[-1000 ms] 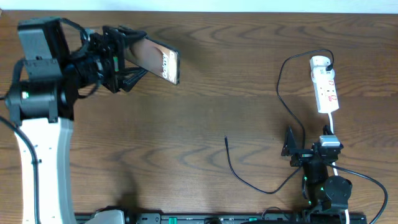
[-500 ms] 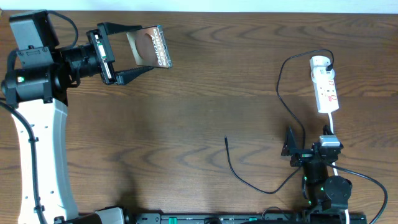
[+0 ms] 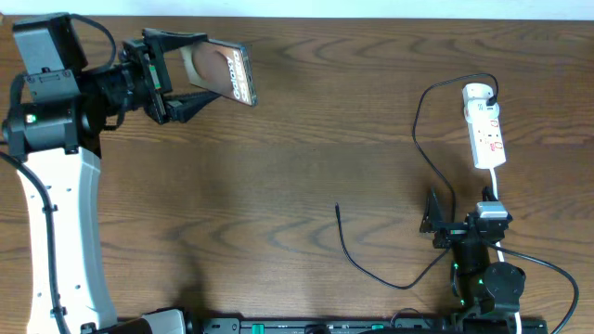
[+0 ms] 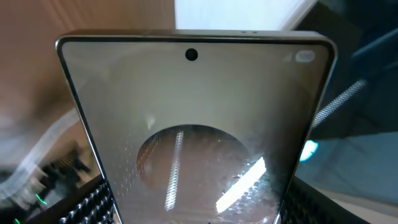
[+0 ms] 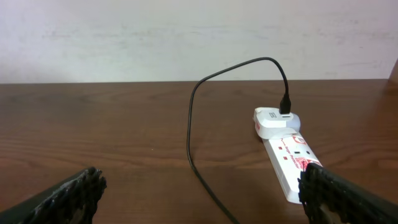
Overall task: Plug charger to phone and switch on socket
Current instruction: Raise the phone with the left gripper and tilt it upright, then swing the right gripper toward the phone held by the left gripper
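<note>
While left jaws are pinching the phone [image 3: 232,76] aloft, well apart from the socket [image 3: 486,130], right jaws are hanging spread near it; I'm reckoning the port should be facing the charger [image 3: 338,211].

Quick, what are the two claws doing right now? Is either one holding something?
Left claw: closed on the phone, holding it.
Right claw: open, holding nothing.
</note>
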